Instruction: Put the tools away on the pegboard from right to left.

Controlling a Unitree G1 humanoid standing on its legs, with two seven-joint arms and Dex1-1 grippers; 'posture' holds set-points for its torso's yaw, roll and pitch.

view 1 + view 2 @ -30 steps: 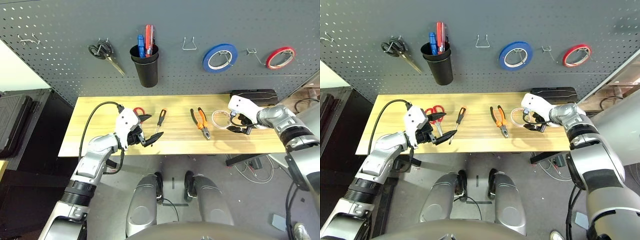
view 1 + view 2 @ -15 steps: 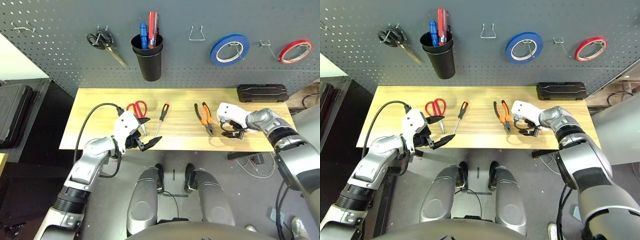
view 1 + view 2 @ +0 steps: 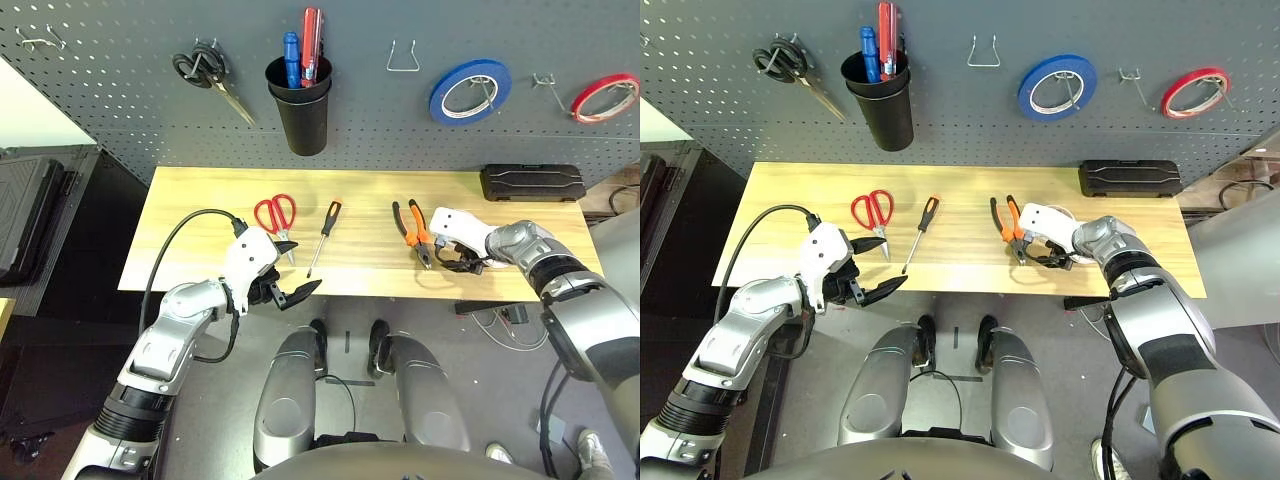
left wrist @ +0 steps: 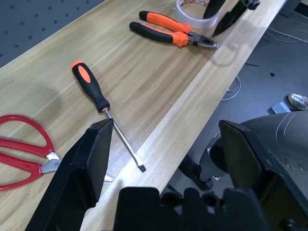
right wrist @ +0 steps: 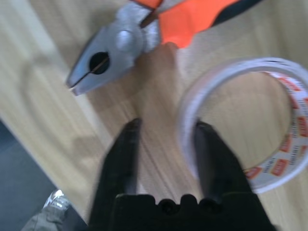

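Note:
On the wooden table [image 3: 200, 200] lie red-handled scissors [image 3: 274, 214], a slim screwdriver [image 3: 322, 233] and orange-and-black pliers [image 3: 412, 228]. Just right of the pliers, my right gripper [image 3: 455, 262] covers most of the white tape roll [image 5: 231, 70]. The right wrist view shows its fingers astride the roll's wall, one inside the ring and one outside; the jaws are half open, with a wide gap on the outer side. My left gripper [image 3: 300, 268] hangs open and empty at the table's front edge, near the screwdriver's tip. The pegboard [image 3: 120, 110] rises behind.
On the pegboard hang black-handled scissors [image 3: 212, 82], a black cup [image 3: 298, 110] with tools, a blue tape roll [image 3: 470, 90] and a red tape roll [image 3: 605, 97]. Bare hooks [image 3: 402, 58] sit between them. A black case [image 3: 530, 183] lies at the table's back right.
The camera has tilted. My right gripper has come over the white tape roll and its jaws have narrowed around the wall. The left gripper stays open near the front edge.

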